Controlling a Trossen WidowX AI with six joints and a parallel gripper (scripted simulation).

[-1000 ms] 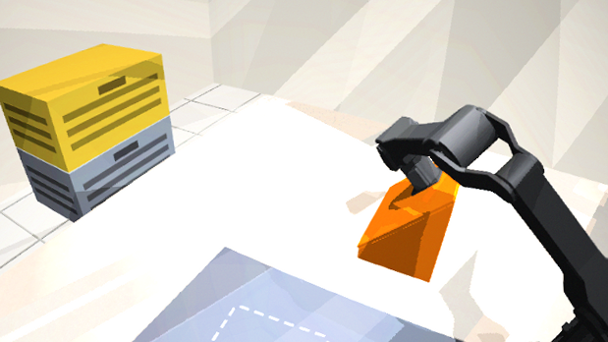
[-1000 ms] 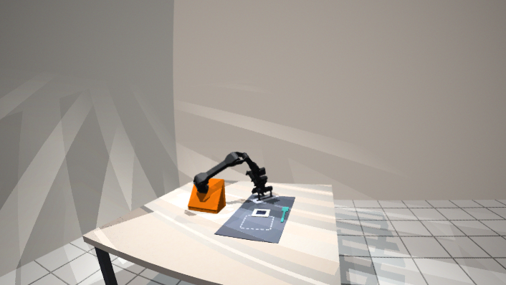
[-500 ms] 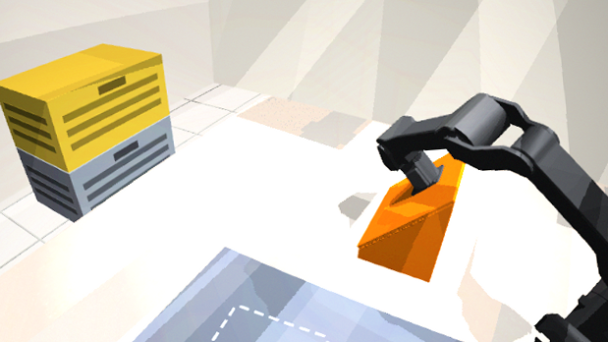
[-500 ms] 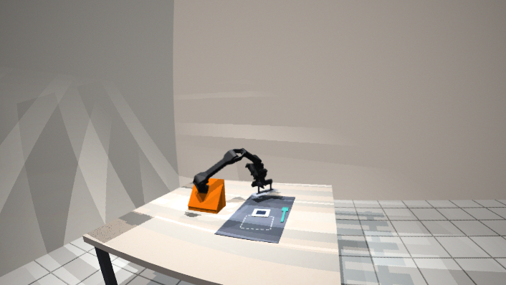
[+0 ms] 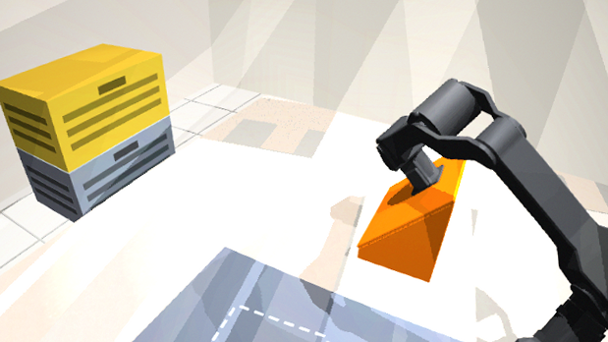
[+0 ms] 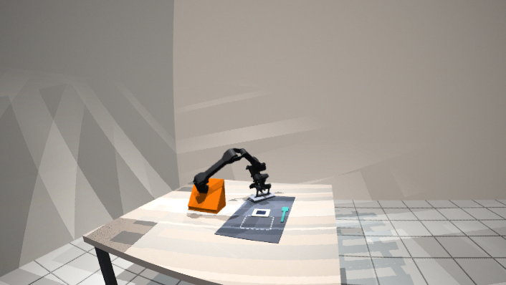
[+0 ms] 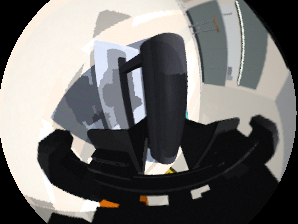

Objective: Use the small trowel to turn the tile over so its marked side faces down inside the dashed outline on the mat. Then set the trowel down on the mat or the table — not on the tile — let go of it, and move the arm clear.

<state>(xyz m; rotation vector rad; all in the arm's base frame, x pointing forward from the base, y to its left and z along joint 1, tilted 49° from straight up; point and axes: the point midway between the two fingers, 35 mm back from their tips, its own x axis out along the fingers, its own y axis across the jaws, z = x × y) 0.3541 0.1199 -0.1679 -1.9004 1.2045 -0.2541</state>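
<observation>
My gripper (image 5: 422, 182) is at the dark handle of the pale-bladed trowel, at the mat's far edge. It also shows at the mat's far edge in the exterior view (image 6: 201, 187). A teal tool (image 6: 284, 213) lies flat on the right part of the grey mat (image 6: 258, 220), not far from the gripper. The white tile (image 6: 260, 213) lies marked side up, its dark square showing, just beyond the dashed outline (image 6: 256, 222). The outline's corner also shows in the top view (image 5: 260, 333). The wrist view is mostly dark arm parts.
The arm's base stands on an orange wedge block to the side of the mat. A yellow crate stacked on a grey crate (image 5: 86, 130) stands on the floor beyond the table. The table edge runs close to the mat's right side.
</observation>
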